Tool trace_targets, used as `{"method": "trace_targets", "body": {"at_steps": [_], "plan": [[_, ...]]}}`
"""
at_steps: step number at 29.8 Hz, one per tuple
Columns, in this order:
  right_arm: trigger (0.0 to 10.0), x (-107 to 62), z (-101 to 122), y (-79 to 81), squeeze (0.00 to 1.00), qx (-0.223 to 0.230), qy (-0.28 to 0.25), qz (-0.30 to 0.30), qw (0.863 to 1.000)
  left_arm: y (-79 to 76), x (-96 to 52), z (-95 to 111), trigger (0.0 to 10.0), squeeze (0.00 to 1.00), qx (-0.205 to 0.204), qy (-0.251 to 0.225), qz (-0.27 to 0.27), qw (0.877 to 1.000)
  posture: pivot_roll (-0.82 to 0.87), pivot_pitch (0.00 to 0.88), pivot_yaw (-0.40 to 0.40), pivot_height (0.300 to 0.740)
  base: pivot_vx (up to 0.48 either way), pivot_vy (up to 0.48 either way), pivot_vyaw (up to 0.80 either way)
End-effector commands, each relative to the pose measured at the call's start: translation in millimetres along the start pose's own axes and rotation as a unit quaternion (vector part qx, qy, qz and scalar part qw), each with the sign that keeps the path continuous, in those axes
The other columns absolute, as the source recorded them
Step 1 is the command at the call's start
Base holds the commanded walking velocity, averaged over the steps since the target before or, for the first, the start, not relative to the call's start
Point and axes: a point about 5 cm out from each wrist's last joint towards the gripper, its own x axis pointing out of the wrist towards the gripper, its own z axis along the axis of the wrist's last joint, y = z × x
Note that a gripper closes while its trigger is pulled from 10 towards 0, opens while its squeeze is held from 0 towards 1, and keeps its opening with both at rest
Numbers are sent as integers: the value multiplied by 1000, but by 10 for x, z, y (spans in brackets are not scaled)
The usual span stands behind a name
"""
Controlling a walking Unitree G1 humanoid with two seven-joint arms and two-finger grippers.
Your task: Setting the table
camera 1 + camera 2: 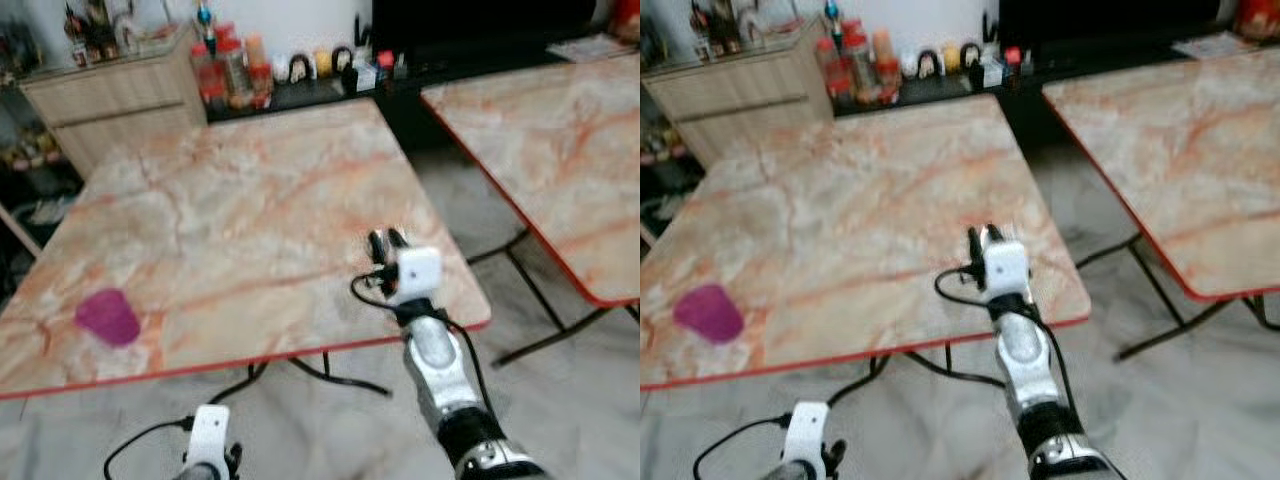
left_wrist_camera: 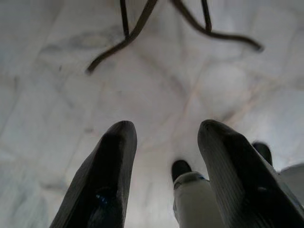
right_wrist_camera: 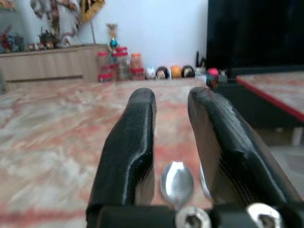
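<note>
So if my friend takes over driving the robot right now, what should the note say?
Right gripper: over the near right part of the marble table, holding a spoon between its fingers.
Left gripper: open, hanging low over the floor, holding nothing.
A purple cup sits on the table's near left corner.
Done: cup is on the table.
Left: put the spoon down, probably near the cup.
</note>
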Motion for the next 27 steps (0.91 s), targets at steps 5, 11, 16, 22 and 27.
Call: {"method": "trace_targets", "body": {"at_steps": [5, 11, 16, 22, 27], "plan": [[10000, -35, 7, 115, 0, 17, -3, 3, 1000, 140, -28, -56, 10000, 0, 15, 9, 15, 1000, -99, 0, 98, 740, 350, 0, 0], [10000, -141, -62, 41, 0, 25, 12, -22, 999, 131, -32, -77, 10000, 0, 15, 15, 10, 1000, -102, 0, 96, 740, 108, 0, 0], [10000, -320, -151, -31, 1000, 29, 31, -37, 998, 122, -40, -113, 10000, 0, 21, 21, 7, 1000, -110, 0, 96, 740, 0, 0, 0], [10000, -335, -144, -76, 1000, 35, 45, -54, 997, 126, -46, -129, 10000, 0, 22, 23, 6, 999, -113, 0, 97, 740, 0, 0, 0], [10000, -323, -79, -61, 1000, 42, 38, -56, 997, 133, -49, -136, 10000, 0, 21, 24, 7, 999, -110, 0, 101, 740, 0, 0, 0]]}}
